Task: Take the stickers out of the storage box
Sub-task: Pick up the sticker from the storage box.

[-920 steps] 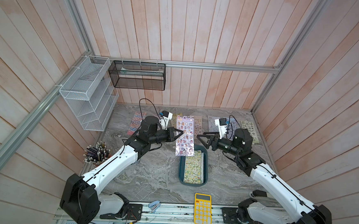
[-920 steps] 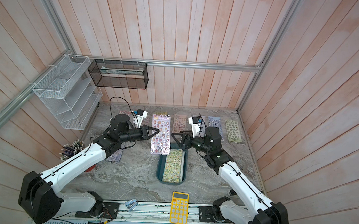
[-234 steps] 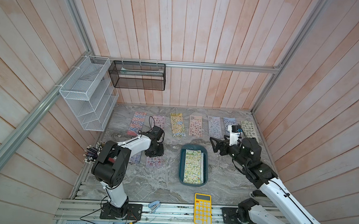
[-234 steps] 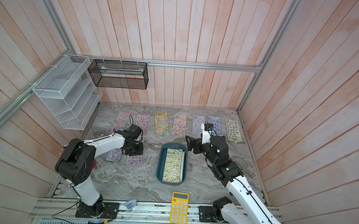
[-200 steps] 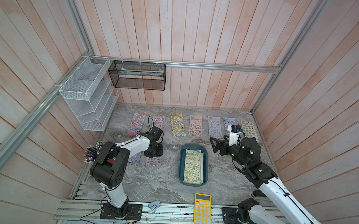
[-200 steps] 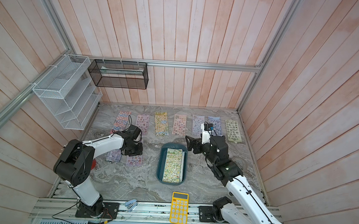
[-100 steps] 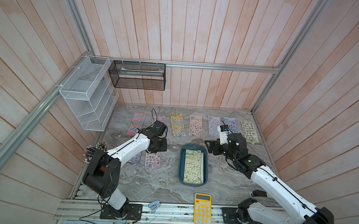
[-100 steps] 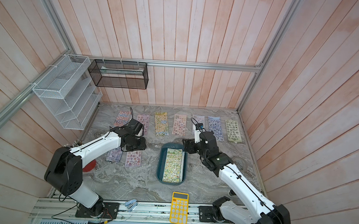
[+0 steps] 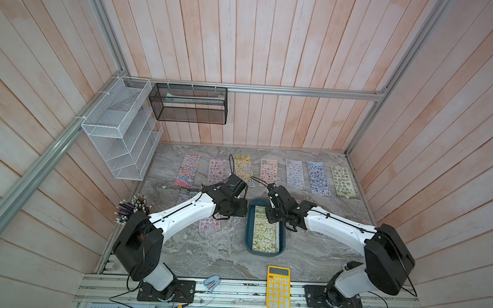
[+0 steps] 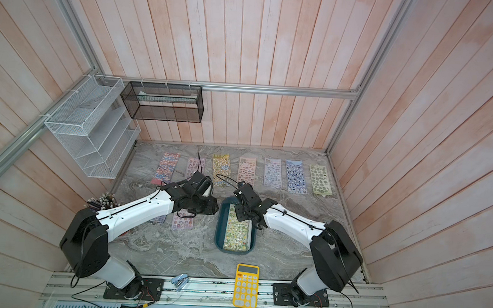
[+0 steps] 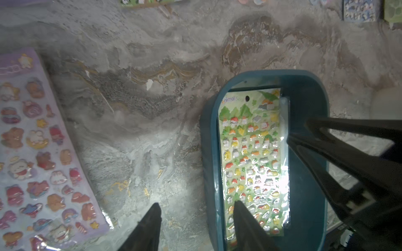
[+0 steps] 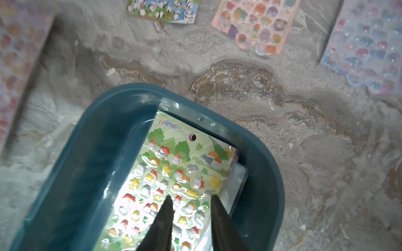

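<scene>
Right hand (image 12: 191, 197) reaches into the teal storage box (image 12: 93, 156), fingers nearly together, tips above the green sticker sheet (image 12: 174, 169).
The tips do not touch the sheet's glossy sleeve. Left hand (image 11: 195, 206), fingers spread and holding nothing, hovers over the box's left rim. The smooth, round-cornered plastic box sits mid-way on the grey marbled surface (image 9: 204, 252). Seven puffy stickers sheets (image 9: 269, 173) lie flat in a far row.
</scene>
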Motion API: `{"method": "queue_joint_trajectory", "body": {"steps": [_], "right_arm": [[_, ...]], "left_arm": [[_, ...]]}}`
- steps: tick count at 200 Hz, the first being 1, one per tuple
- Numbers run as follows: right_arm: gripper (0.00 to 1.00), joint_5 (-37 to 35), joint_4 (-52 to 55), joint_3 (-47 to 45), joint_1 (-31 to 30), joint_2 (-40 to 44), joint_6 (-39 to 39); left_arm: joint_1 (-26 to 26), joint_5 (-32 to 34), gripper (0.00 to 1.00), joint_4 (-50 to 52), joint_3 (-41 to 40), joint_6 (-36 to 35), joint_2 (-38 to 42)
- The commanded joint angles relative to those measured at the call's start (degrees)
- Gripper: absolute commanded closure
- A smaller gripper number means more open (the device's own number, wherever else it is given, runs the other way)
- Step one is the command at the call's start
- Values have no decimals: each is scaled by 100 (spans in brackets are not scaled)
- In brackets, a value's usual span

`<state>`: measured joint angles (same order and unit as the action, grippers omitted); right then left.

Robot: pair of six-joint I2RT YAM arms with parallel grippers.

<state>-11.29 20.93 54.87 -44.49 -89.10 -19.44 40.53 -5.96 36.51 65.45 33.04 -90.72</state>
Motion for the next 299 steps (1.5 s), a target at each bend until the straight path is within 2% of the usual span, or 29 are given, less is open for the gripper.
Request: {"method": "queue_joint_trajectory", "body": {"steps": [1, 73, 98, 118, 146, 212, 257, 277, 299], "right_arm": [[84, -269, 359, 138, -33, -241, -124], [97, -700, 553, 296, -31, -971, -499], [99, -789, 572, 306, -24, -1197, -726], [100, -468, 338, 221, -25, -1374, -819], [100, 391, -361, -39, -16, -1400, -907], [100, 2524, -2063, -707, 134, -1313, -1240], [100, 3108, -2793, -1137, 311, -1027, -1378], [100, 3372, -3028, -1263, 434, -895, -1395], [100, 3557, -3205, -1369, 519, -772, -1399]], "left_arm": [[78, -140, 45, -230, -81, 119, -172], [138, -435, 61, -552, -261, 255, -385], [163, -569, 72, -680, -285, 291, -445], [178, -602, 77, -704, -269, 291, -520], [226, -654, 79, -757, -278, 326, -578], [375, -720, 80, -837, -191, 423, -692], [419, -672, 79, -869, -221, 491, -564], [419, -712, 74, -900, -239, 518, -535], [420, -752, 60, -933, -257, 563, -561]]}}
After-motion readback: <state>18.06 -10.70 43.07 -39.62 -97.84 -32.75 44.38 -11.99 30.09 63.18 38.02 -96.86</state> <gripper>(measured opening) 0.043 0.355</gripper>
